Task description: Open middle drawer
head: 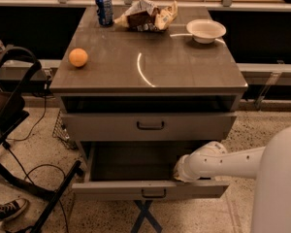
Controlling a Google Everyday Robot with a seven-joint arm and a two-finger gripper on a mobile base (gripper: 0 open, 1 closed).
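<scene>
The middle drawer [111, 190] is a wide shallow grey drawer with a low front and a small dark loop handle [153, 194]. It stands pulled well out of the cabinet, and its dark inside shows. My gripper [178, 172] is at the end of my white arm [223, 160]. It reaches from the right into the drawer's right part, just behind the front panel. The taller top drawer [97, 126] above it stands out a little.
On the cabinet top [184, 67] are an orange [78, 57], a blue can [104, 8], a snack bag [146, 16] and a white bowl [206, 30]. A dark chair frame [12, 110], cables and a shoe [7, 211] are at left. A blue cross [146, 216] marks the floor.
</scene>
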